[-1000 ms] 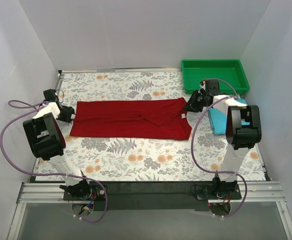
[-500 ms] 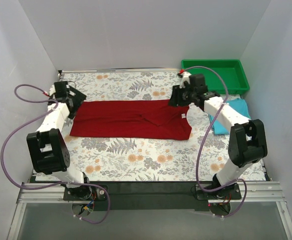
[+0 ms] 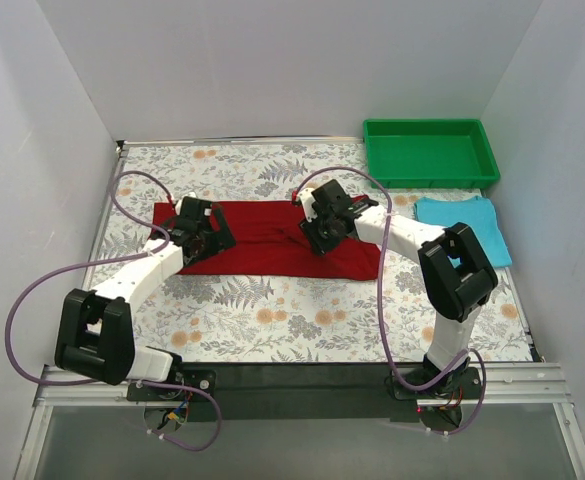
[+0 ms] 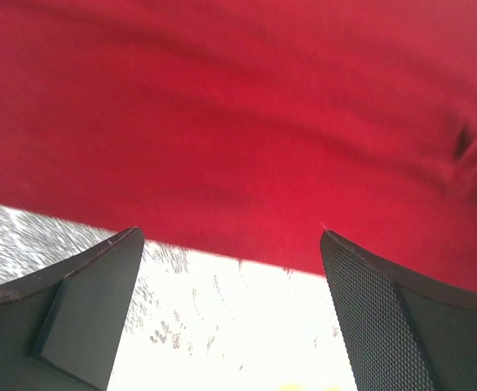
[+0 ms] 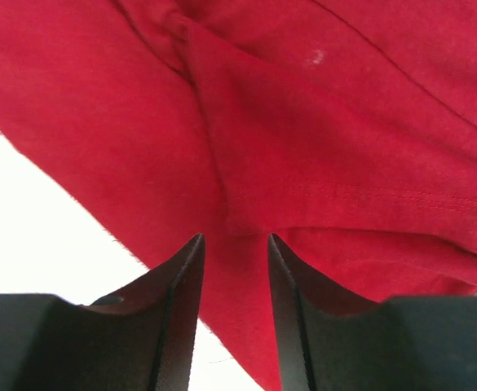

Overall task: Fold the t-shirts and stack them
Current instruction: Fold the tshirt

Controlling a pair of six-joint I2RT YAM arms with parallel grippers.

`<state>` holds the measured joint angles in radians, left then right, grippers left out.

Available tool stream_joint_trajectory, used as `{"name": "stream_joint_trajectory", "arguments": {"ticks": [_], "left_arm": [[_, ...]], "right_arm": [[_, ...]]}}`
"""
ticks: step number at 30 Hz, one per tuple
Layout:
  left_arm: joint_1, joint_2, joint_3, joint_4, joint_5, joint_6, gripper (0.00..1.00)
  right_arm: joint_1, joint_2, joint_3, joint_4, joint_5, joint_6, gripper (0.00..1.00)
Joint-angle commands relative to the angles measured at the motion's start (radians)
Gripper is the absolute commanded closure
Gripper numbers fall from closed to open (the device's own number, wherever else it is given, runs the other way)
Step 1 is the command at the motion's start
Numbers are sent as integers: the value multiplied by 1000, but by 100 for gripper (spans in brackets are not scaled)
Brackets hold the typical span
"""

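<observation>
On the desk [image 3: 272,310] the red shirt [image 3: 262,240] lies flat mid-desk. The left tool [image 3: 200,228], spread wide, hangs over its 8 o'clock hem. The right tool [image 3: 322,235], nearly pressed together, sits on a fold toward 3 o'clock; I cannot tell if it pinches. The blue shirt [image 3: 462,225] lies folded at 3 o'clock.

White arms [image 3: 142,268], black joints [image 3: 92,335], purple cables [image 3: 17,305]
</observation>
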<state>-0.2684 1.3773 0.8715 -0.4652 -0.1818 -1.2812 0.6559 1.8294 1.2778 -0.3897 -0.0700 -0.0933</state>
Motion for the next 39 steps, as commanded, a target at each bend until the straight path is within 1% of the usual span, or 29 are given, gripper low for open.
{"name": "stream_joint_trajectory", "arguments": {"ticks": [1, 4, 5, 9, 13, 14, 17, 27, 28, 30, 31, 34, 35, 39], "left_arm": [[-49, -11, -38, 37, -36, 40, 17], [-75, 2, -61, 65, -39, 40, 17], [-81, 8, -74, 71, -42, 40, 17], [-83, 19, -95, 105, -48, 51, 17], [-84, 26, -100, 114, -51, 62, 17], [-84, 28, -98, 115, -53, 63, 17], [-84, 32, -95, 122, -54, 65, 17], [-84, 37, -92, 122, -58, 65, 17], [-84, 40, -92, 122, -58, 66, 17], [-84, 40, -91, 122, -58, 65, 17], [-84, 40, -89, 120, -58, 66, 17], [-84, 40, -91, 122, -58, 66, 17], [-84, 42, -91, 122, -58, 66, 17], [-84, 40, -91, 123, -58, 66, 17]], "right_arm": [[4, 13, 72, -23, 65, -45, 64], [7, 37, 95, -43, 65, -54, 67], [10, 47, 101, -44, 91, -56, 68], [11, 64, 118, -55, 92, -56, 69], [16, 73, 126, -69, 78, -60, 69], [16, 73, 126, -71, 49, -62, 69], [17, 76, 123, -72, 24, -65, 69], [16, 113, 132, -77, 9, -79, 70], [17, 114, 133, -77, 6, -79, 71], [17, 117, 138, -78, 4, -80, 77], [17, 117, 141, -78, 6, -83, 83], [17, 120, 152, -81, 13, -94, 92], [17, 122, 155, -87, 19, -98, 98], [17, 122, 190, -97, 59, -109, 99]]}}
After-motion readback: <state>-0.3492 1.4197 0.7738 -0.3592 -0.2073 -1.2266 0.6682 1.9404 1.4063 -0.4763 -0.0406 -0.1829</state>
